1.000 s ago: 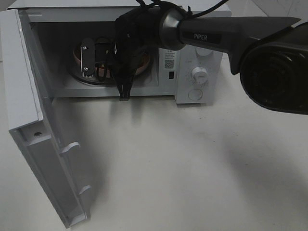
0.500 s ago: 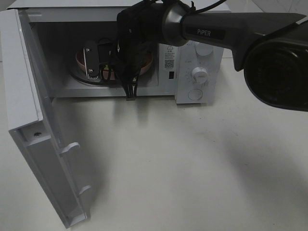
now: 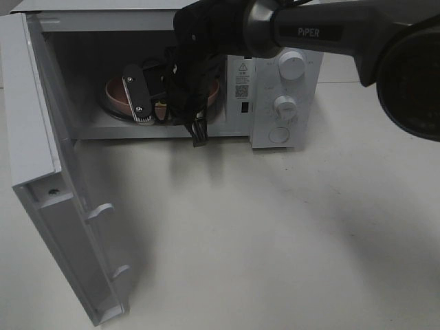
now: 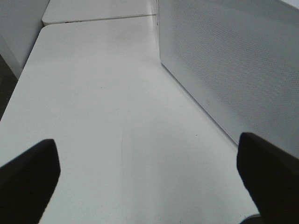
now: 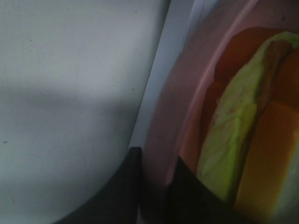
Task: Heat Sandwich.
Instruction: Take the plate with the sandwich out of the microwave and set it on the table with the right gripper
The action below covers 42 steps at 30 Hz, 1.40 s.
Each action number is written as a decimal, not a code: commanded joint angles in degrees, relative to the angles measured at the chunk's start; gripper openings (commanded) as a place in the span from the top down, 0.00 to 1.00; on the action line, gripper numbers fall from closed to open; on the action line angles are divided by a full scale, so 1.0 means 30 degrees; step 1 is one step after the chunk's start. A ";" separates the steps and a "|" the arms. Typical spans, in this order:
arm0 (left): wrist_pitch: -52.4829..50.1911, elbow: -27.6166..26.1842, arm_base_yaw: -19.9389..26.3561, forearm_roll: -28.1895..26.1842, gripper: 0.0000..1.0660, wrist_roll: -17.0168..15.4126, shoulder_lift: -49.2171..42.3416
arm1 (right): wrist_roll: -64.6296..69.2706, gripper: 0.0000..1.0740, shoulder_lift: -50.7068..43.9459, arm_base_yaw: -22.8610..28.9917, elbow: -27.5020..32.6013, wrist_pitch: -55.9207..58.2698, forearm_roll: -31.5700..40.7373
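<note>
The right gripper (image 3: 196, 134) is clamped on the rim of the pink plate (image 5: 180, 116), pinching the edge so the sandwich (image 5: 243, 140) riding on it never needs touching. Plate and sandwich sit inside the open microwave (image 3: 285, 103), its door (image 3: 55, 185) swung wide for access. The left gripper (image 4: 149, 182) waits spread apart over the table (image 4: 103, 107), holding nothing

The bench (image 3: 289, 234) is a smooth, matt white surface. The microwave (image 3: 285, 103) has a white, faintly glossy plastic-looking shell, with a finely perforated side wall seen from the left wrist. Inside it, the pink plate (image 5: 170, 126) looks smooth, satiny plastic. The right arm (image 3: 330, 31) has matt dark casing.
</note>
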 commanded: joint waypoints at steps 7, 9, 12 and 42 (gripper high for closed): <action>-0.0115 0.0076 -0.0115 0.0019 0.08 -0.0019 -0.0401 | -0.0439 1.00 -0.0764 0.0172 0.0210 0.0191 0.0267; -0.0115 0.0076 -0.0115 0.0019 0.08 -0.0019 -0.0401 | -0.0458 1.00 -0.0974 0.0363 0.0210 0.0248 0.0267; -0.0115 0.0076 -0.0115 0.0019 0.08 -0.0019 -0.0401 | -0.0458 1.00 -0.1203 0.0382 0.0497 0.0019 0.0267; -0.0115 0.0076 -0.0115 0.0019 0.08 -0.0019 -0.0401 | -0.2884 1.00 -0.7525 0.0611 1.2681 -0.9091 -0.1853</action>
